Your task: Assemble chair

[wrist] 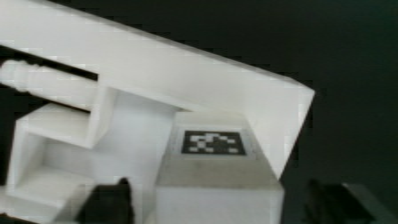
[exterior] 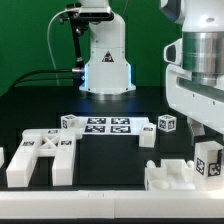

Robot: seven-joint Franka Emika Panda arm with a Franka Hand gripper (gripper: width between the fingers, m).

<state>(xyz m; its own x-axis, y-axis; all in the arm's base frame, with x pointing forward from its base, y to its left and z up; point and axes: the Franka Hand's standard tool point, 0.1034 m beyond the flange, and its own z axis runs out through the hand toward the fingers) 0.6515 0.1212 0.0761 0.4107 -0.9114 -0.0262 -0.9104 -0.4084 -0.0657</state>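
My gripper (wrist: 222,205) is open, with one dark finger (wrist: 111,200) on each side of a white chair part (wrist: 214,150) that carries a black-and-white tag. A small gap shows on both sides of the part. Behind it lies a wider white piece with a slanted edge (wrist: 196,70) and a ribbed peg (wrist: 45,80). In the exterior view the gripper (exterior: 205,135) hangs at the right, just above the tagged upright part (exterior: 208,160). A white frame piece (exterior: 40,158) lies at the front left, and a white bracket piece (exterior: 172,174) at the front right.
The marker board (exterior: 108,126) lies mid-table. Small tagged blocks sit near it to the left (exterior: 70,122) and to the right (exterior: 166,123). The robot base (exterior: 105,60) stands at the back, before a green wall.
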